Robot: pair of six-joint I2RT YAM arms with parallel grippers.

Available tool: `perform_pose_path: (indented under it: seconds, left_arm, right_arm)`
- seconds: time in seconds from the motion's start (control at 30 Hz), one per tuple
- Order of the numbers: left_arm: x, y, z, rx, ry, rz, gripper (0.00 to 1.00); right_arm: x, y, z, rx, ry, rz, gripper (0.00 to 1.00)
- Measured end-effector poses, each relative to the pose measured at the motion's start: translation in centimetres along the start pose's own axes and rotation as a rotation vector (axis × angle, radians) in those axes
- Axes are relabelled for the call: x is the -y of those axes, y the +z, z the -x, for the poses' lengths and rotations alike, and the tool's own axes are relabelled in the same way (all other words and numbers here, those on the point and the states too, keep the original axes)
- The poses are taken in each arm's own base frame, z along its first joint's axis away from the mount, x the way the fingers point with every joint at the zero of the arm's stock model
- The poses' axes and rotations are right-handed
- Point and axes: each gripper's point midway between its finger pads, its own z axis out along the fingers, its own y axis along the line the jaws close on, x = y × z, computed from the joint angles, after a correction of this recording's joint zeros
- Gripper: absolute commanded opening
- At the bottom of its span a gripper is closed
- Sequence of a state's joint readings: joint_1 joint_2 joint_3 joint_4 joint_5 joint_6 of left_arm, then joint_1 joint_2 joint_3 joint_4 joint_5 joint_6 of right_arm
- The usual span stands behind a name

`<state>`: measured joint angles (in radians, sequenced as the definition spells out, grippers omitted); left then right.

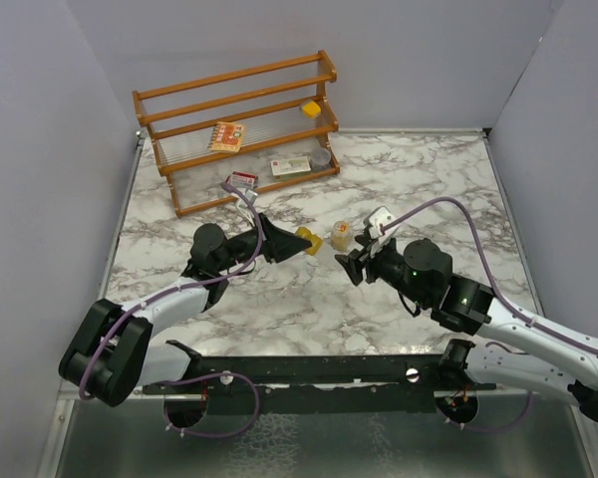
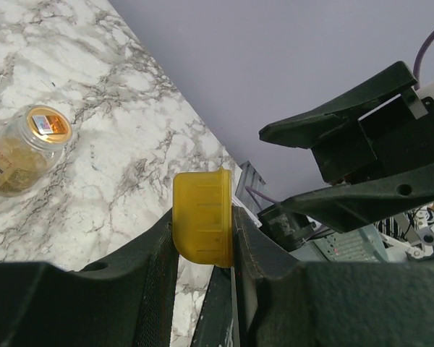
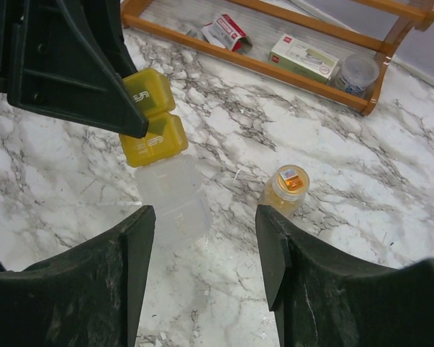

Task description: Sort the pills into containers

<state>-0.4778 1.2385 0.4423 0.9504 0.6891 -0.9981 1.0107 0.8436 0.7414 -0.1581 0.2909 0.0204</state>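
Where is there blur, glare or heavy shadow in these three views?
Top view: evenly lit, only soft shadows on the table. Left wrist view: the yellow box is crisp, the left claw gripping it dark and soft. Right wrist view: the right claw is blurred up close; the jar is clear, no glare.

The table (image 1: pixel 279 309) is finished in a smooth, faintly glossy marble pattern (grey veins on white). The rack (image 1: pixel 234 75) is made of varnished wood. The box (image 2: pixel 202 195) is moulded in translucent yellow plastic, ribbed along its side. The jar (image 2: pixel 18 155) is seen to be clear, glossy and amber-tinted. The left gripper (image 2: pixel 204 228) is formed of matt black plastic, finely grained.
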Motion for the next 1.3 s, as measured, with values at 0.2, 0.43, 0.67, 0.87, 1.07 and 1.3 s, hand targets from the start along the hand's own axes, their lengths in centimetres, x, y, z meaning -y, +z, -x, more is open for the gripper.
perform_pose_path:
  seconds: [0.2, 0.43, 0.67, 0.87, 1.07, 1.3]
  left_arm:
    - [-0.7, 0.2, -0.3, -0.008, -0.045, 0.019, 0.03]
    - [-1.2, 0.3, -0.5, -0.011, -0.084, 0.034, 0.04]
    - [-1.4, 0.3, -0.3, -0.005, -0.118, 0.042, 0.03]
    - [-1.6, 0.2, 0.1, 0.005, -0.136, 0.049, 0.03]
    - [-1.2, -0.1, 0.7, 0.022, -0.142, 0.044, 0.03]
    - [-0.3, -0.3, 1.3, 0.038, -0.137, 0.025, 0.04]
  right_arm:
    - [-0.9, 0.4, -0.6, -0.02, -0.024, 0.047, 0.59]
    - [-1.5, 1.0, -1.4, -0.044, -0.043, 0.075, 0.59]
    - [-2.0, 1.4, -2.0, -0.064, -0.061, 0.093, 0.59]
    - [-2.1, 1.5, -2.3, -0.073, -0.07, 0.096, 0.58]
    - [-1.9, 1.5, -2.5, -0.077, -0.076, 0.085, 0.56]
    - [-1.3, 1.7, -3.5, -0.088, -0.081, 0.046, 0.5]
